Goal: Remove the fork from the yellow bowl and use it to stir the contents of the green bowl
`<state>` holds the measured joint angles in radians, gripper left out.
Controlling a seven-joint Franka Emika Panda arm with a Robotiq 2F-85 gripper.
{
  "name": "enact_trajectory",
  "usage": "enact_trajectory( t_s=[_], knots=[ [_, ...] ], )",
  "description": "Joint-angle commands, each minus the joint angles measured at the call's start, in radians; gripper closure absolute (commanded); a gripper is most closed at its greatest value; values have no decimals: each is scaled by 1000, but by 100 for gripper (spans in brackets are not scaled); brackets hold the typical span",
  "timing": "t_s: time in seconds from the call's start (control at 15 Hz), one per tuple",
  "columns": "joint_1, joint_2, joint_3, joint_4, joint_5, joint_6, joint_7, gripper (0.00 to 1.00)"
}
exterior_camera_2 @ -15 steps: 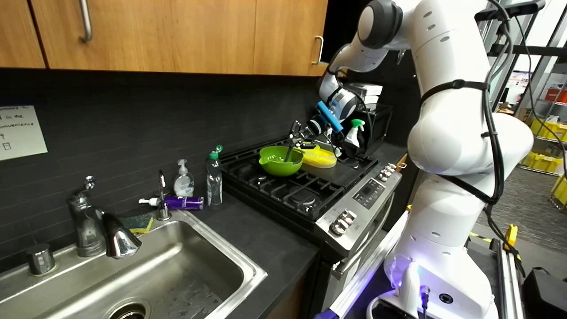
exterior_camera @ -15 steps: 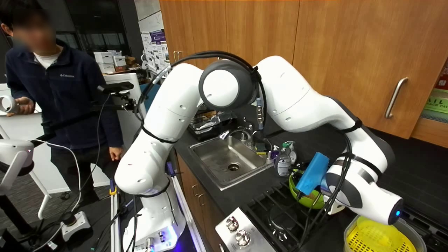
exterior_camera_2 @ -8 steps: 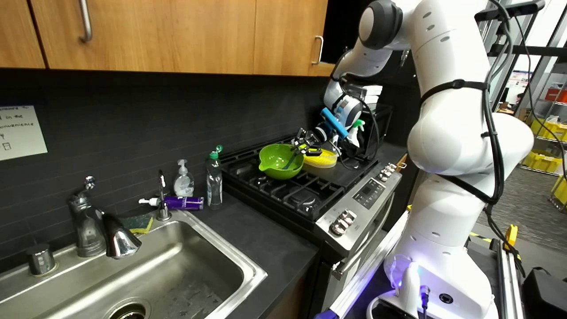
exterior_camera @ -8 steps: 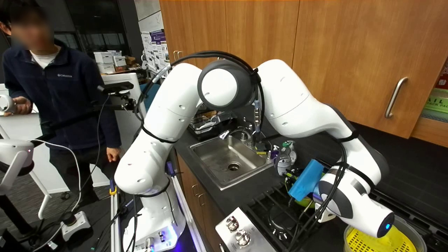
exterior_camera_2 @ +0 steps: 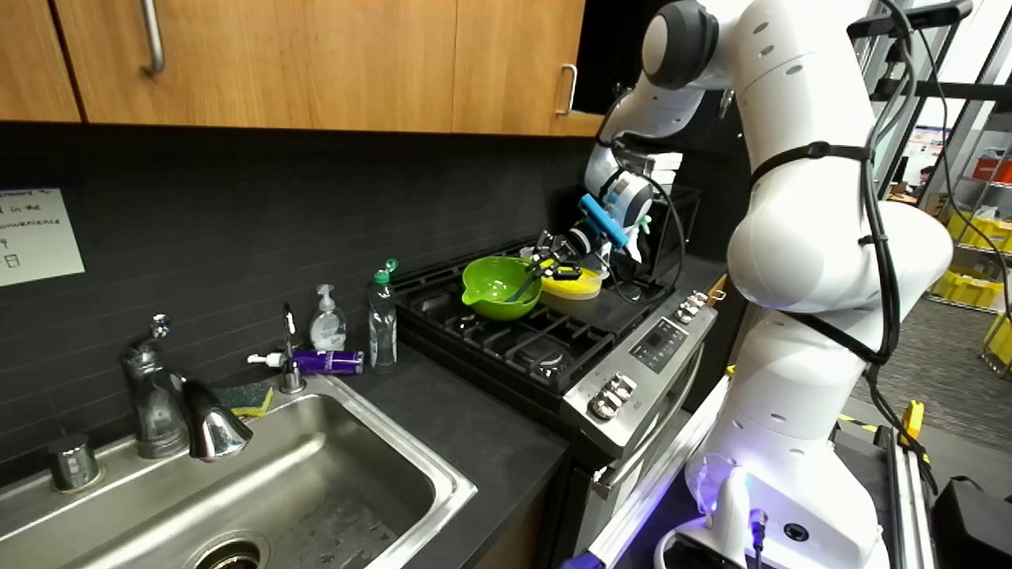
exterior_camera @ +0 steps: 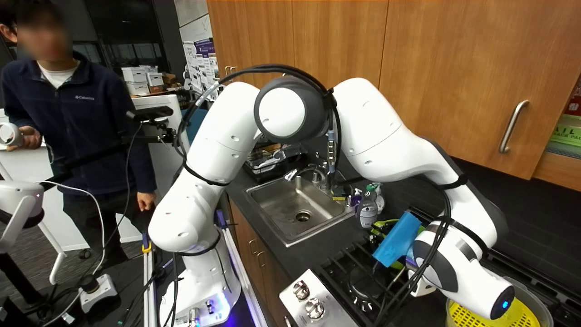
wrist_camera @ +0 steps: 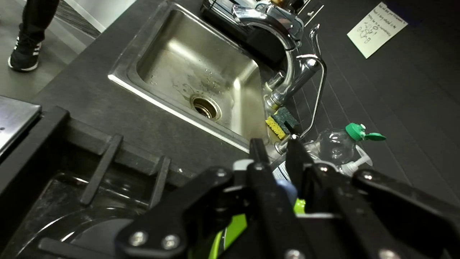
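Note:
The green bowl (exterior_camera_2: 481,307) stands on the stove, tipped slightly, with its spout towards the sink; in another exterior view (exterior_camera: 385,225) the wrist mount mostly hides it. The blue-grey fork (exterior_camera_2: 519,292) leans in it, low end inside, upper end at my gripper (exterior_camera_2: 539,264). In the wrist view my fingers (wrist_camera: 276,147) are close together with a narrow gap, and the fork's blue handle (wrist_camera: 287,189) shows between them. My gripper is shut on it, above the bowl's rim. The yellow bowl (exterior_camera_2: 575,286) sits in a pale tub behind the gripper; the arm partly covers it (exterior_camera: 463,315).
Black grates (exterior_camera_2: 506,348) and knobs (exterior_camera_2: 613,397) lie in front. A clear bottle with green cap (exterior_camera_2: 383,324), a pump bottle (exterior_camera_2: 328,324) and the sink (exterior_camera_2: 316,474) are beside the stove. A white spray bottle (exterior_camera_2: 635,237) stands behind. Cables hang from the wrist.
My gripper has moved away from the green bowl towards the yellow bowl's side and a little lower. The fork leans over more. The green bowl has tipped slightly towards the sink.

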<state>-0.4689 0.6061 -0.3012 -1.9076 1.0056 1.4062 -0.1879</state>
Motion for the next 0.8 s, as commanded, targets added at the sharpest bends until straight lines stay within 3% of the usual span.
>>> enact_trajectory(
  t_s=[0.0,0.73],
  knots=[
    [14,-31,-14,-4,-20,0,31,95],
    [29,-25,-8,94,-74,-9,107,95]
  ],
)
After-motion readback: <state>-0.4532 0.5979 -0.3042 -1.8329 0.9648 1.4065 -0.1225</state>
